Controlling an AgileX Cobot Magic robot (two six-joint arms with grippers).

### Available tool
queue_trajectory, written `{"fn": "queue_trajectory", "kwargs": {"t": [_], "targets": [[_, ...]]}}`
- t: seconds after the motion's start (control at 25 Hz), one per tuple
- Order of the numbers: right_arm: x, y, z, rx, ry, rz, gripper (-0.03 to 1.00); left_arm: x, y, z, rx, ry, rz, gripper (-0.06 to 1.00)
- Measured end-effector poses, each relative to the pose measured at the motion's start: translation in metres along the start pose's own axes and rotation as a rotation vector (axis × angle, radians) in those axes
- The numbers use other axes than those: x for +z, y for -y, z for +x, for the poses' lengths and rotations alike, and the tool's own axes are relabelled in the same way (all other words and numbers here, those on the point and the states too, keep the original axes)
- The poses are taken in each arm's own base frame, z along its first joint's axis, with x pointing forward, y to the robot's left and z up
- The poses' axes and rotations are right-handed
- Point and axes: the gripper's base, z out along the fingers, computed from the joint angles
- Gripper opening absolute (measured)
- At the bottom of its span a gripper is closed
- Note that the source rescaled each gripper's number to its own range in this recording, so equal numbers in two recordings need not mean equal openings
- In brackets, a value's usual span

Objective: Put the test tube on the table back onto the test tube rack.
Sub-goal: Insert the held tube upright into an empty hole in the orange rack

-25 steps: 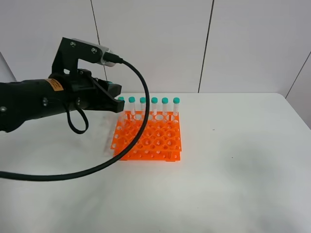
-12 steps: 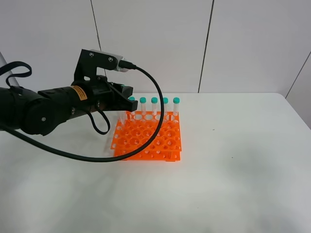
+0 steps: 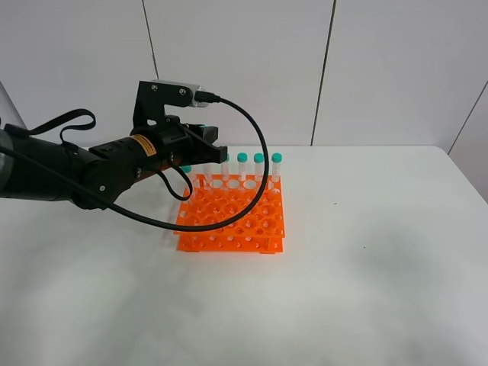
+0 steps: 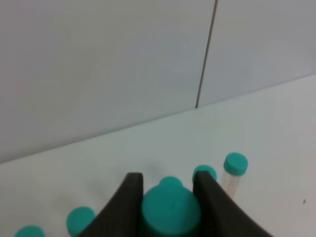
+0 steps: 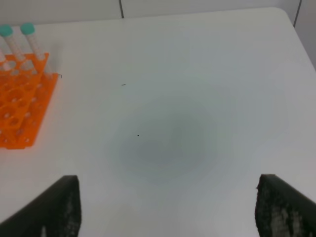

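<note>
My left gripper (image 3: 214,153) is shut on the test tube. In the left wrist view its teal cap (image 4: 171,209) sits gripped between the two black fingers (image 4: 129,196). The gripper hovers over the back left part of the orange test tube rack (image 3: 232,219), beside a back row of teal-capped tubes (image 3: 259,166). In the exterior view the arm hides the held tube's body. My right gripper (image 5: 168,190) is open and empty, high over bare table, right of the rack (image 5: 19,111). It does not show in the exterior view.
The white table (image 3: 366,259) spreads to the right and front of the rack. A black cable (image 3: 263,179) loops from the left wrist camera across the rack. A panelled wall stands behind the table.
My left arm has moved right and toward the back with the tube, from the rack's left side to over its back row. The right arm's view has no earlier frame.
</note>
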Motion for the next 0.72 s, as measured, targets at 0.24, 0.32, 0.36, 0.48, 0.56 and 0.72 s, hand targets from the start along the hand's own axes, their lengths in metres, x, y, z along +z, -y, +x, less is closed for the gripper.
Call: {"fn": "queue_trajectory", "kwargs": {"t": [0.24, 0.32, 0.36, 0.48, 0.56, 0.72], "targets": [[0.000, 0.000, 0.000, 0.000, 0.000, 0.000, 0.73, 0.009, -0.011, 0.010, -0.008, 0.017, -0.024, 0.00], [0.000, 0.000, 0.000, 0.000, 0.000, 0.000, 0.73, 0.010, -0.015, 0.011, -0.009, 0.034, -0.032, 0.00], [0.000, 0.000, 0.000, 0.000, 0.000, 0.000, 0.73, 0.011, -0.016, 0.012, -0.009, 0.047, -0.032, 0.00], [0.000, 0.000, 0.000, 0.000, 0.000, 0.000, 0.73, 0.013, -0.017, 0.013, -0.008, 0.074, -0.030, 0.00], [0.000, 0.000, 0.000, 0.000, 0.000, 0.000, 0.73, 0.015, -0.017, 0.016, -0.006, 0.078, -0.029, 0.00], [0.000, 0.000, 0.000, 0.000, 0.000, 0.000, 0.73, 0.020, -0.019, 0.024, -0.004, 0.059, -0.031, 0.00]]}}
